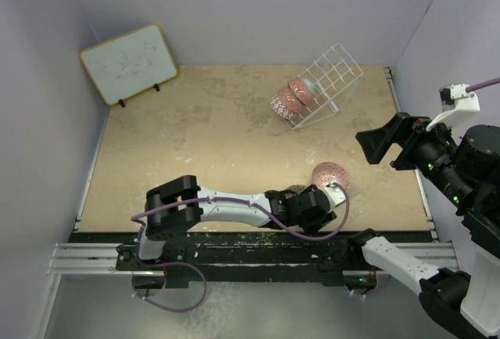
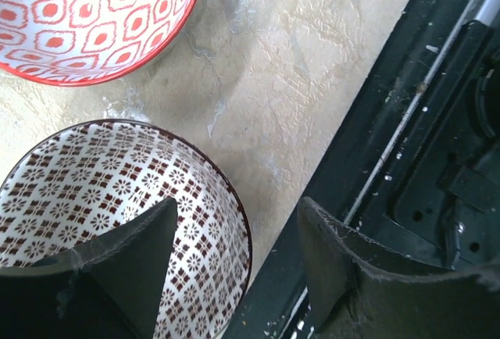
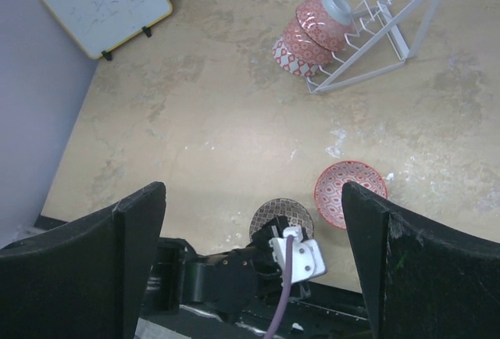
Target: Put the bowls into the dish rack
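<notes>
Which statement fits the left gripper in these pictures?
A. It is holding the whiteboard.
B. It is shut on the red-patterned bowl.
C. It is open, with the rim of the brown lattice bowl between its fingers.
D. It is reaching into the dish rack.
C: in the left wrist view the left gripper is open, with one finger over the inside of the brown lattice bowl and the other outside its rim.
</notes>
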`<move>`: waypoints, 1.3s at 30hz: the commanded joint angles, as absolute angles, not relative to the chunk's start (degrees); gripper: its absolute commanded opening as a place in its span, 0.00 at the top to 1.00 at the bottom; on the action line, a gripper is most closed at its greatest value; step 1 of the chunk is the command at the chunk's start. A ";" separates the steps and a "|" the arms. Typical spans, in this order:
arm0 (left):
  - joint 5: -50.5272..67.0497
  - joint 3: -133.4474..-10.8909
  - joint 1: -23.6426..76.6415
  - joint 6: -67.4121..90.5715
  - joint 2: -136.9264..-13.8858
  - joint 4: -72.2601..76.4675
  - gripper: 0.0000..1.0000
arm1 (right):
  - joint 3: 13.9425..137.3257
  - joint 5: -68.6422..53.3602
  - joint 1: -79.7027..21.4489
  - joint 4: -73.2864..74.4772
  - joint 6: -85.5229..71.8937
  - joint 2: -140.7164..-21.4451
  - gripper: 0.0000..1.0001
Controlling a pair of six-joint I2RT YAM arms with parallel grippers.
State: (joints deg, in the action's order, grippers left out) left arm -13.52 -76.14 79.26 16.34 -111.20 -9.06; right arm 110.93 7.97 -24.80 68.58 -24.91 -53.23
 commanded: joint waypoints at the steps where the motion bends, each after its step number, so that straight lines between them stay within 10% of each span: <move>1: -15.54 -79.62 79.54 13.18 -113.23 -6.66 0.34 | 112.35 8.65 -24.87 68.36 -24.96 -53.31 0.04; 27: -20.01 -77.06 79.54 13.26 -114.94 -8.87 0.82 | 113.17 9.32 -24.88 68.74 -25.75 -52.38 0.05; 29: -20.04 -77.00 79.54 13.32 -115.23 -9.04 1.00 | 113.36 9.36 -24.87 68.76 -25.83 -52.42 0.05; 39: -22.72 -79.94 76.67 14.45 -106.75 -15.50 1.00 | 114.18 10.15 -24.92 69.38 -25.84 -52.17 0.06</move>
